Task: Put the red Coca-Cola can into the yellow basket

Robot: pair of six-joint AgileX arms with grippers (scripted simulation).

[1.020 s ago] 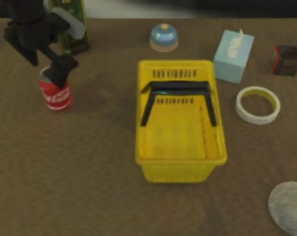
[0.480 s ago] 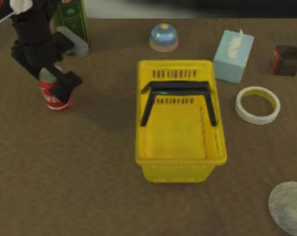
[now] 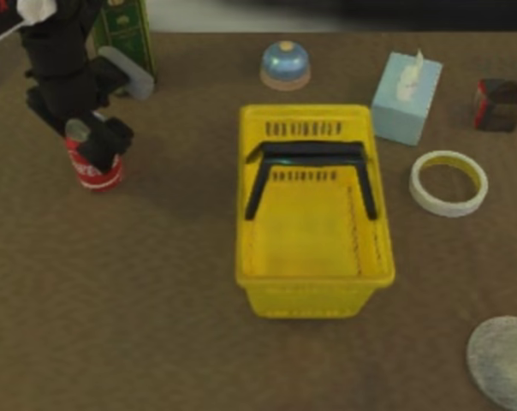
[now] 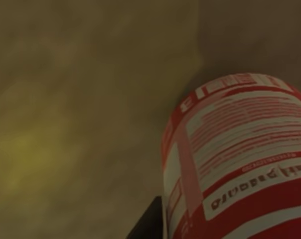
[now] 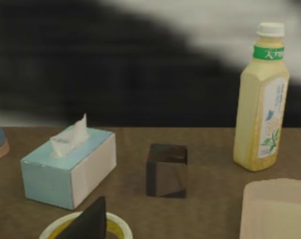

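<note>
While the left gripper (image 3: 80, 137) jaws look closed around the red Coca-Cola can (image 3: 94, 168), a shallow hold could drop it short of the yellow basket (image 3: 314, 270).

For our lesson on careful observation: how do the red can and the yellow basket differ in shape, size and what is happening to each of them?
The red can is a small upright cylinder; the yellow basket is a large open rectangular box with black handles. The can stands at the table's left with the left hand around its top; the basket sits in the middle, untouched. Both rest on the brown table.
</note>
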